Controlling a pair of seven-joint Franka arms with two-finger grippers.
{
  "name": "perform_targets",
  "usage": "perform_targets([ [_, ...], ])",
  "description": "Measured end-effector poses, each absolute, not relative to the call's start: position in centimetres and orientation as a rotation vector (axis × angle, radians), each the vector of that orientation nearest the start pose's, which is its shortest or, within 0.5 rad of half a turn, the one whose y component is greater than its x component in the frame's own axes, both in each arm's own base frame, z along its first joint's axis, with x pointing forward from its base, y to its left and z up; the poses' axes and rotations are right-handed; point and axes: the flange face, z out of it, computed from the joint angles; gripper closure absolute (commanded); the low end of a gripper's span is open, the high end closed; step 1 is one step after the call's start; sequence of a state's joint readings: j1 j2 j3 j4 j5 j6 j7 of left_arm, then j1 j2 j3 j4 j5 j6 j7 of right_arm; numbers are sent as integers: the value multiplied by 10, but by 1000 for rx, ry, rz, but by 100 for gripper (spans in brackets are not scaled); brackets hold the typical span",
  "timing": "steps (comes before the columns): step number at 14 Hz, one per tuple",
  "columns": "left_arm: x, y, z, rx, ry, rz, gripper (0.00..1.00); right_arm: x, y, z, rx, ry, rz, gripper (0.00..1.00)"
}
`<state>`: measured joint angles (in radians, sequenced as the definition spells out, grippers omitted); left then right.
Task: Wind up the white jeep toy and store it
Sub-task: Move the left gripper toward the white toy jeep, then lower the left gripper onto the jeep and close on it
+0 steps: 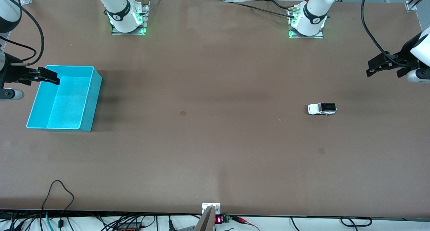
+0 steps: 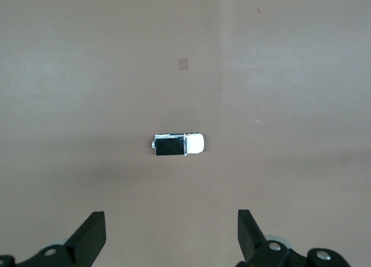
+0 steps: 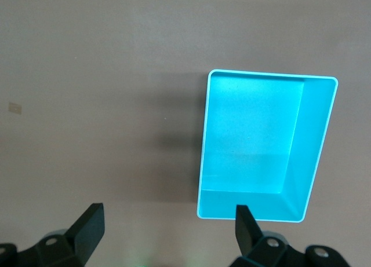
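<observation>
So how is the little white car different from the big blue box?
The white jeep toy is tiny; the cyan bin is far bigger. The white jeep toy is white with a black roof; the cyan bin is one bright blue-green colour all over. The white jeep toy sits toward the left arm's end of the table; the cyan bin sits toward the right arm's end. Both rest on the brown table, and neither is being held.

1 white jeep toy (image 1: 321,109), 1 cyan bin (image 1: 88,100), 2 grippers.
</observation>
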<state>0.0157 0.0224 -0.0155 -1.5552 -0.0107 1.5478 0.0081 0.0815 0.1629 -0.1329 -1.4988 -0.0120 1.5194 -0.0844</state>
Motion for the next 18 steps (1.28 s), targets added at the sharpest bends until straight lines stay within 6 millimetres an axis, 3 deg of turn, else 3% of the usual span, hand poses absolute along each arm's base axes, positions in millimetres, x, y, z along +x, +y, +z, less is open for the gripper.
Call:
perform_targets([
  [4, 558, -1, 612, -3152, 11, 66, 0, 594, -26, 561, -3157, -53, 226, 0],
  [7, 561, -1, 593, -3151, 11, 125, 0, 594, -26, 561, -3157, -53, 226, 0],
  [10, 573, -7, 552, -3143, 27, 269, 0, 594, -26, 561, -3157, -53, 226, 0],
  [13, 591, -8, 498, -3131, 29, 396, 0, 594, -26, 561, -3157, -53, 227, 0],
  [16, 607, -4, 451, -3133, 26, 396, 0, 593, -26, 561, -3157, -53, 228, 0],
  [18, 606, -1, 423, -3143, 205, 390, 0, 593, -26, 560, -3157, -53, 229, 0],
])
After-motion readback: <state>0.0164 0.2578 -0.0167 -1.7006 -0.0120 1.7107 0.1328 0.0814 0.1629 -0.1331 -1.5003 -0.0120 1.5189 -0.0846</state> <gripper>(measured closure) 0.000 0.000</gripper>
